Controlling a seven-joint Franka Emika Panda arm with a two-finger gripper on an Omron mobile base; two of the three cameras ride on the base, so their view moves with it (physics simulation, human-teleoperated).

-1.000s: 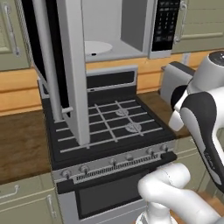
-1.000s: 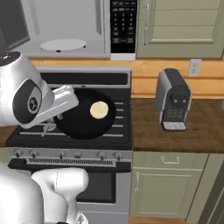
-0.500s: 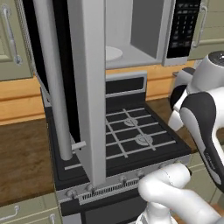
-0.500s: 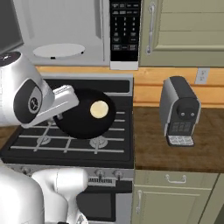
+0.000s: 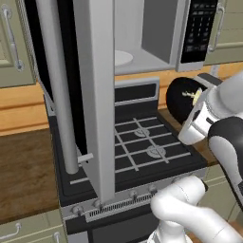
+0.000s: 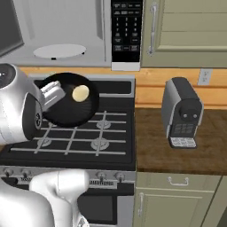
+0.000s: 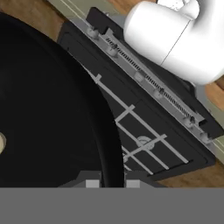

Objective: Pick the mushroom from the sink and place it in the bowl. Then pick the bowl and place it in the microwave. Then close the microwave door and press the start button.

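1. Above the stove (image 6: 88, 133) I hold the black bowl (image 6: 66, 106) by its rim, my gripper (image 7: 111, 180) clamped on it with one finger on each side of the dark wall, as the hand view shows.
2. Inside the bowl lies the pale mushroom (image 6: 80, 93), so by my reckoning the first step is done and I am on the second: carrying the bowl to the microwave (image 6: 66, 31).
3. Its cavity is open, with the white turntable (image 6: 60, 51) bare; the microwave door (image 5: 97, 95) stands swung wide on the left, its bar handle (image 5: 57, 90) facing me.
4. Next, I judge, I need to lift the bowl higher, keep it level so the mushroom does not roll out, and pass it through the opening onto the turntable, clear of the door's edge.
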